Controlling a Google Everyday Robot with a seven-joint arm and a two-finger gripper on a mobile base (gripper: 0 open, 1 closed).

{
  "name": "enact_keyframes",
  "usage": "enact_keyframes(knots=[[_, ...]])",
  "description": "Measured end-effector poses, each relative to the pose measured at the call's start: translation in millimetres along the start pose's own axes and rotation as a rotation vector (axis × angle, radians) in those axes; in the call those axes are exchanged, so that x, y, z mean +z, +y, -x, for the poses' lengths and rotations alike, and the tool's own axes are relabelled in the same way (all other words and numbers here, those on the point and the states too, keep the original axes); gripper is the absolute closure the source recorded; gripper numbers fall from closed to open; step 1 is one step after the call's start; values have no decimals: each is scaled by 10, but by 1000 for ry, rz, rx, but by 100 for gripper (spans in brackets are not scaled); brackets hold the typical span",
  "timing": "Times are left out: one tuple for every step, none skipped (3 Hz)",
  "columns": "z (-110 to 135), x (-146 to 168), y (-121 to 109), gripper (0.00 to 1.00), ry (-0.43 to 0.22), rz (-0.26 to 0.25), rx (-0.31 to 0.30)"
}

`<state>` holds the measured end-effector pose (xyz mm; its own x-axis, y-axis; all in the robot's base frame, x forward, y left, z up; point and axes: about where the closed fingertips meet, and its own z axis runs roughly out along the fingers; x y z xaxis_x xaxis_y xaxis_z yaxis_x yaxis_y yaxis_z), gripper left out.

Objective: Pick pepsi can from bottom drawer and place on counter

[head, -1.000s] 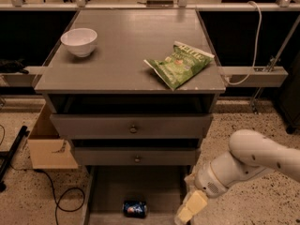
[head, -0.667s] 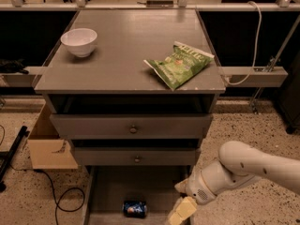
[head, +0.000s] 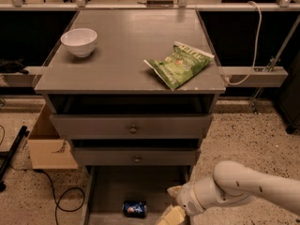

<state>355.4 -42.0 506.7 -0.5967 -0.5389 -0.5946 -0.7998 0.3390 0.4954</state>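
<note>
The pepsi can (head: 135, 208), blue with silver ends, lies on its side on the floor of the open bottom drawer (head: 112, 189), near the front. My gripper (head: 171, 206) hangs at the end of the white arm (head: 243, 187), over the right side of the drawer. It is just right of the can and apart from it. The grey counter (head: 126, 55) is the cabinet's top, well above the gripper.
A white bowl (head: 78, 41) stands at the counter's left and a green chip bag (head: 180, 63) lies at its right front. Two knobbed upper drawers (head: 133, 129) sit slightly open. A cardboard box (head: 47, 144) and cables (head: 58, 196) are on the floor at left.
My arm has moved left and lower, bringing the gripper over the drawer and closer to the can. The can, bowl and bag have not moved.
</note>
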Motion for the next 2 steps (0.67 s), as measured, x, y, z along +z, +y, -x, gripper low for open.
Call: enact_keyframes(knots=[[-1,1,0,0,0,0,0],[-104,188,-89,0,-13,17,23]])
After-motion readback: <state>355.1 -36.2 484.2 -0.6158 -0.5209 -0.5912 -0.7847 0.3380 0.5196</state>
